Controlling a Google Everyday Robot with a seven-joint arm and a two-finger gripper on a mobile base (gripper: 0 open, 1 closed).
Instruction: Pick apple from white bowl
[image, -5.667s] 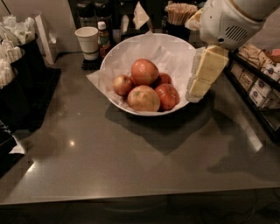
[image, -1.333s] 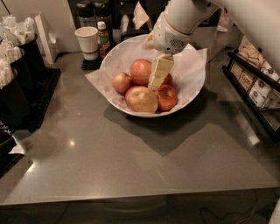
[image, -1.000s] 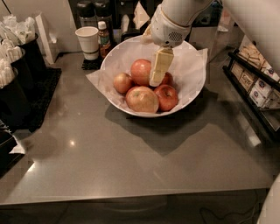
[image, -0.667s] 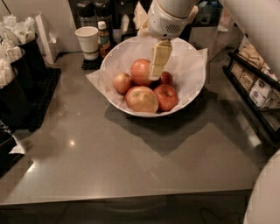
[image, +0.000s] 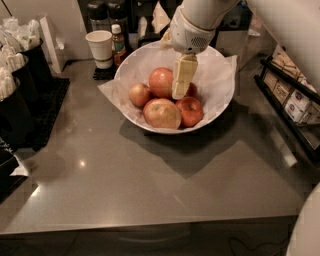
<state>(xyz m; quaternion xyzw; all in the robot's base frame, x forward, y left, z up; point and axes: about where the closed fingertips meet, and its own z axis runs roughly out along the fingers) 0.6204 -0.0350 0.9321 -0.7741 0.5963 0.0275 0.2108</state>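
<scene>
The large white bowl (image: 220, 102) with crinkled paper lining stands on the grey counter. It holds several apples: a big yellow-red one (image: 162, 113) in front, a red one (image: 190, 111) to its right, a small one (image: 139, 94) at the left and a reddish one (image: 161, 81) at the back. My gripper (image: 182, 86) hangs over the bowl from above, its cream fingers (image: 183, 75) pointing down between the back apple and the red apple. It holds nothing that I can see.
A white paper cup (image: 100, 48) and a small sauce bottle (image: 118, 44) stand behind the bowl at the left. Black holders with napkins (image: 20, 75) line the left edge. A rack of packets (image: 295, 100) is at the right. Bare grey counter (image: 150, 180) lies in front.
The gripper has moved from the bowl's right side to over its middle, and has come down towards the apples. The apples have not moved.
</scene>
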